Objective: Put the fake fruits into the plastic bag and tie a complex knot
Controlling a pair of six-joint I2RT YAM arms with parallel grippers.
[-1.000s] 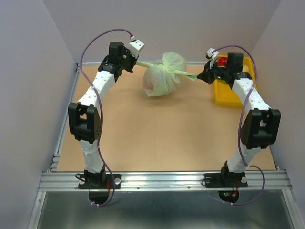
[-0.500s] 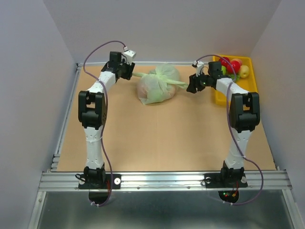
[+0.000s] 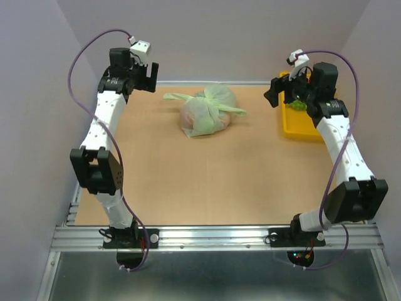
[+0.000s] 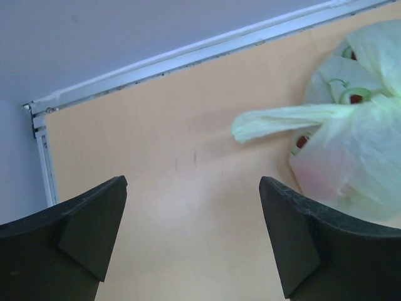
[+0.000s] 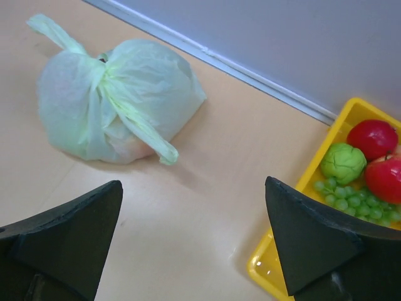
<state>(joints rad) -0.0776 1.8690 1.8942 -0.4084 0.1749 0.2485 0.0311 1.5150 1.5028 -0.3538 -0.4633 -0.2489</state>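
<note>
Tied bag (image 3: 207, 113) lies alone.
Left gripper (image 4: 193, 188) and right gripper (image 5: 194, 188) gape empty; bag's contents hazy, tray (image 5: 276, 266) cut off.

The plastic bag (image 3: 207, 114) lies on its side at the far centre of the worktop (image 3: 188, 182). It is closed, with its 2 handles knotted and both ends trailing outward. Fake fruits (image 4: 352, 95) show through the film. 2 red fruits (image 5: 374, 138), 1 green fruit (image 5: 343, 163) and the grapes (image 5: 351, 202) lie in the yellow tray (image 5: 348, 111).

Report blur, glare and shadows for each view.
Top external: evenly lit, with a soft shadow under the plastic bag. Left wrist: the fingers are nearly black and the bag is bright. Right wrist: small glare on the rim of the yellow tray; the fake fruits are sharp.
</note>
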